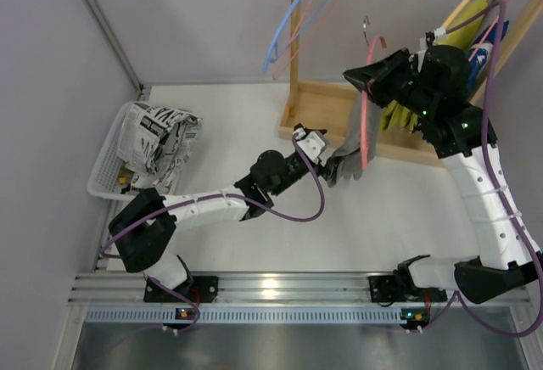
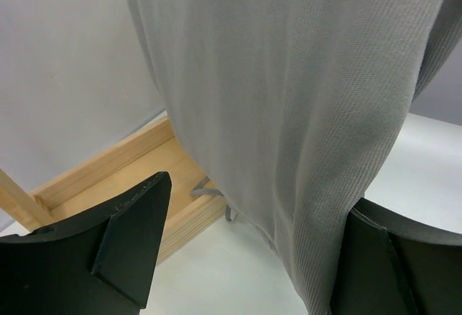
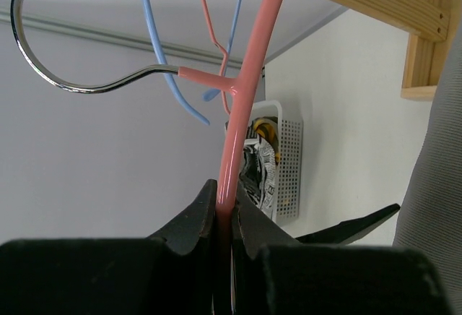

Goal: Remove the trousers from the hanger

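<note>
My right gripper point(image 1: 366, 83) is shut on the pink hanger point(image 1: 366, 124) and holds it in the air in front of the wooden rack. In the right wrist view the jaws point(image 3: 226, 206) pinch the hanger's pink arm point(image 3: 245, 91) below its metal hook. The grey trousers point(image 1: 348, 145) hang from the hanger down toward the table. My left gripper point(image 1: 327, 165) is open at their lower end. In the left wrist view the trousers point(image 2: 303, 98) hang between the spread fingers point(image 2: 130, 235), lying against the right one; the gripper point(image 2: 253, 257) is not closed on them.
A wooden rack point(image 1: 297, 47) stands at the back with a light blue hanger point(image 1: 288, 22), a tan-yellow hanger point(image 1: 462, 9) and a yellow-green garment point(image 1: 397, 117). A white basket point(image 1: 106, 166) at the left holds black-and-white patterned cloth point(image 1: 161, 137).
</note>
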`<state>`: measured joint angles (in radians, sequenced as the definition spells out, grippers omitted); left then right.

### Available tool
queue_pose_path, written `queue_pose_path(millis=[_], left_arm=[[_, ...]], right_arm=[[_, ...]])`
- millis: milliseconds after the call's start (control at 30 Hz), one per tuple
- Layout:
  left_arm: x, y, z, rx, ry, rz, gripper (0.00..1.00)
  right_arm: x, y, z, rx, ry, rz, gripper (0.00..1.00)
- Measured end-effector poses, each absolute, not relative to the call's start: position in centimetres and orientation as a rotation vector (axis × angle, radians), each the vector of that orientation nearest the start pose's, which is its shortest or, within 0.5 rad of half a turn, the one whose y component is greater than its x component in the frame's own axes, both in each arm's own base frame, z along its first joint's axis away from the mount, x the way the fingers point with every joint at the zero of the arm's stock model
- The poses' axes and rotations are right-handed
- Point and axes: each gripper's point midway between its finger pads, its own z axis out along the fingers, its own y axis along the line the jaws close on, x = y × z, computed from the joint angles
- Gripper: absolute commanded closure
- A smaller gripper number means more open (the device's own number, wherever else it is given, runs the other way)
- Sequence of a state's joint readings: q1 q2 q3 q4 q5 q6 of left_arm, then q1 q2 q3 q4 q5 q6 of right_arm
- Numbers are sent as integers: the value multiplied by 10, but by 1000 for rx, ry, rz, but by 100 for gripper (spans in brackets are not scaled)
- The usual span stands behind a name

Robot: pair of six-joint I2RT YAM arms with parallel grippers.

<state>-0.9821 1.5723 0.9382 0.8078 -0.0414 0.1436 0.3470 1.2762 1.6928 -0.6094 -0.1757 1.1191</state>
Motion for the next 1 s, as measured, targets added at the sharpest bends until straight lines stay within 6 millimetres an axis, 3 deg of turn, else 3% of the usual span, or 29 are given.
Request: queue_pose_path(millis=[1000], left_arm=[[288,-408,278,785,1213,-705,18]], right_arm=[[329,200,449,559,1856,1228,100]])
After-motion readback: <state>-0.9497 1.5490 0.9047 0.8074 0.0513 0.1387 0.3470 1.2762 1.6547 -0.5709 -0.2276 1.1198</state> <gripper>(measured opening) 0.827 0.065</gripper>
